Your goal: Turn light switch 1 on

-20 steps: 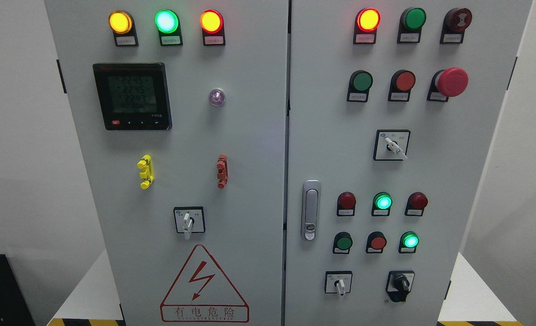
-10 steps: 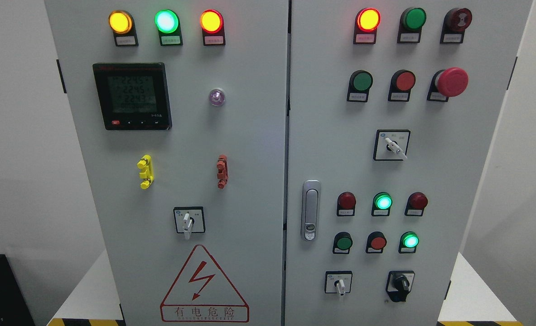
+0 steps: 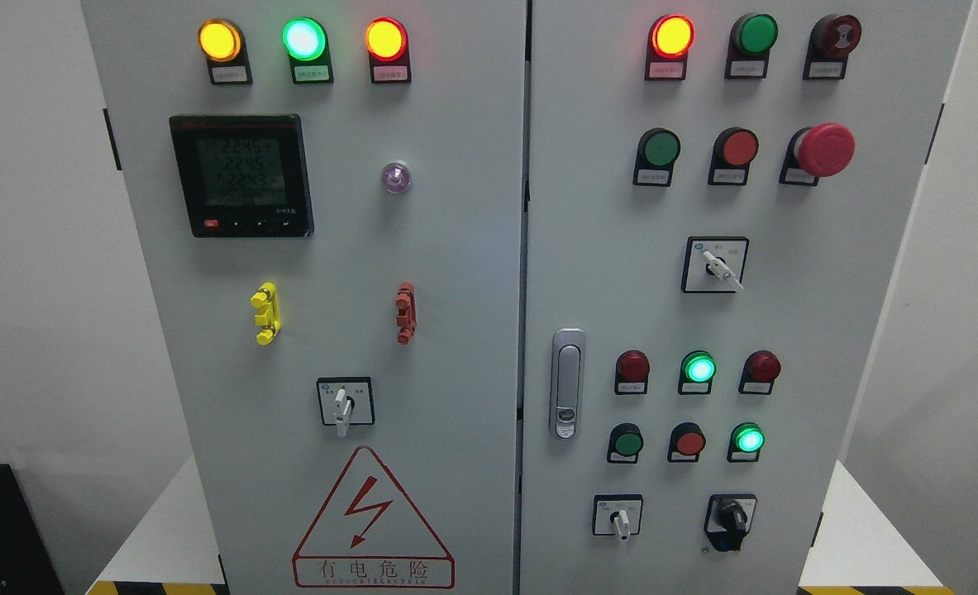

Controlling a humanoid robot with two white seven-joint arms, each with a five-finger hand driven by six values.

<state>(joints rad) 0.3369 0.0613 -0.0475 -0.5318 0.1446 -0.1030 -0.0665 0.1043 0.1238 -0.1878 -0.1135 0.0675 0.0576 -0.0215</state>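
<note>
Hands unseen; white selector switch (image 3: 342, 404) lever downward.

The cabinet (image 3: 455, 248) is light grey. Its top lamps glow yellow (image 3: 219, 40), green (image 3: 303, 38) and orange-red (image 3: 386, 38). The mushroom button (image 3: 824, 149) is red. The warning triangle (image 3: 371, 516) is red on white.

Open space before the cabinet (image 3: 472, 248)

Lit digital meter (image 3: 242, 176) (warning triangle (image 3: 372, 521) below)
</note>
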